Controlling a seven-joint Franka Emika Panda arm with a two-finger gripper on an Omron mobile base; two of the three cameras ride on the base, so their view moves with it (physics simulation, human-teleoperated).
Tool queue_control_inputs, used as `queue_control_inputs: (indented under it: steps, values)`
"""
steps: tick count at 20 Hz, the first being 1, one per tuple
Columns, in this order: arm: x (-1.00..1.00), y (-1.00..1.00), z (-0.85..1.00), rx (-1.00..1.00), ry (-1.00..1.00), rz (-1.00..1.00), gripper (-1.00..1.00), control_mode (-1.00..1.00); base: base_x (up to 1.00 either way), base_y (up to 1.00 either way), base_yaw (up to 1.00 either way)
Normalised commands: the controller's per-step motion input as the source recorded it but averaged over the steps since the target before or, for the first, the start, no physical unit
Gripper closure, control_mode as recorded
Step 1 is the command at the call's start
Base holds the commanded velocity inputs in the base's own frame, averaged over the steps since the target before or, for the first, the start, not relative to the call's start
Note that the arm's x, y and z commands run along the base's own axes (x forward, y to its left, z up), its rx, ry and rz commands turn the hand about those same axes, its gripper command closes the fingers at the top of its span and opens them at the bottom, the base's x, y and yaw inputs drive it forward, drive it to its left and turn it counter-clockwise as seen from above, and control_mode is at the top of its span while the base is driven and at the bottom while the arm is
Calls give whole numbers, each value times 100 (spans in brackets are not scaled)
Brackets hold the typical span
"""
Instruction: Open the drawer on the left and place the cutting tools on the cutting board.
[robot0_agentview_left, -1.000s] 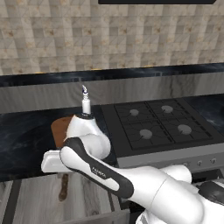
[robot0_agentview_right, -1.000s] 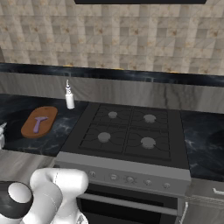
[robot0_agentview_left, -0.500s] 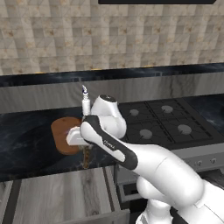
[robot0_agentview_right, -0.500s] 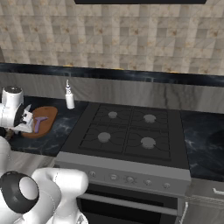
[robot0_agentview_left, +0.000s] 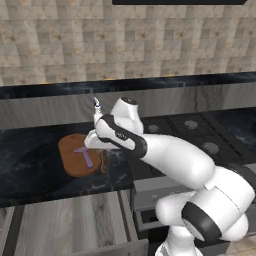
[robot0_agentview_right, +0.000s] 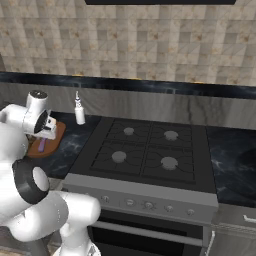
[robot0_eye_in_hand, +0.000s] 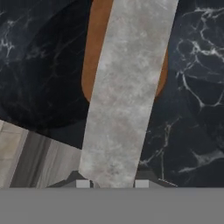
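A white robot arm reaches over a dark marbled counter (robot0_agentview_left: 35, 165) beside a black four-burner hob (robot0_agentview_right: 145, 150). The oval wooden cutting board (robot0_agentview_left: 80, 155) lies on that counter, left of the hob, and the lilac Y-shaped peeler (robot0_agentview_left: 85, 156) rests on top of it. The gripper (robot0_agentview_left: 102, 152) hangs just over the board's right end, holding the knife: in the hand view its silver blade (robot0_eye_in_hand: 124, 92) runs up from between the fingers (robot0_eye_in_hand: 83, 183), which are closed close on it, and crosses above the board. The drawer (robot0_agentview_left: 65, 225) stands pulled open below the counter's front edge, in front of the board, showing its pale wood-grain inside. Judging by this, the opening and the first tool are done; the knife is not yet set down. A small white bottle (robot0_agentview_right: 79, 112) stands behind the board. No brand, label or writing can be read anywhere.
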Motion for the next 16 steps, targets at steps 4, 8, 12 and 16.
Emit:
queue_control_inputs:
  steps: [4,8,12,16]
  values:
    - [47,44,14,-14,-3,1,100,-100,0,0,0]
    - [44,43,0,-23,-3,5,100,-100,0,0,0]
    - [34,13,-7,-19,0,1,100,-100,0,0,0]
    - [37,0,-15,-5,2,5,100,-100,0,0,0]
